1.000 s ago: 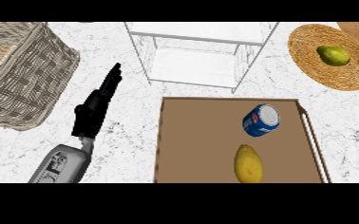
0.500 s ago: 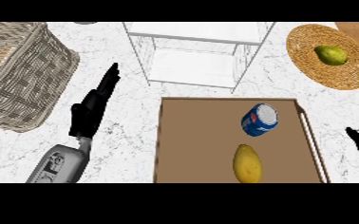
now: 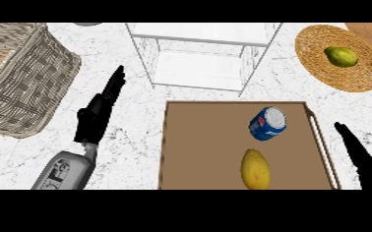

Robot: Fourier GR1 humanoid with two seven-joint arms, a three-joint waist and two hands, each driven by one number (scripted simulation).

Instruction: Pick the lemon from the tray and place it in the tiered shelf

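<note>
- The lemon (image 3: 255,169) is seen lying on the tray (image 3: 196,147), near a blue can (image 3: 267,123)
- The left hand (image 3: 98,113) is held open, fingers straight
- The right hand (image 3: 355,150) is held open beside the tray, nothing grasped

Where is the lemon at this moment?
In the head view, the lemon lies on the brown tray, near its lower edge, just below the blue can.

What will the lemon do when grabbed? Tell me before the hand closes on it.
The lemon is oval with tapered ends and lies flat on the tray, so a nudge would probably roll or spin it. Its skin looks smooth, so fingers could slip. It appears rigid, unlikely to deform.
</note>
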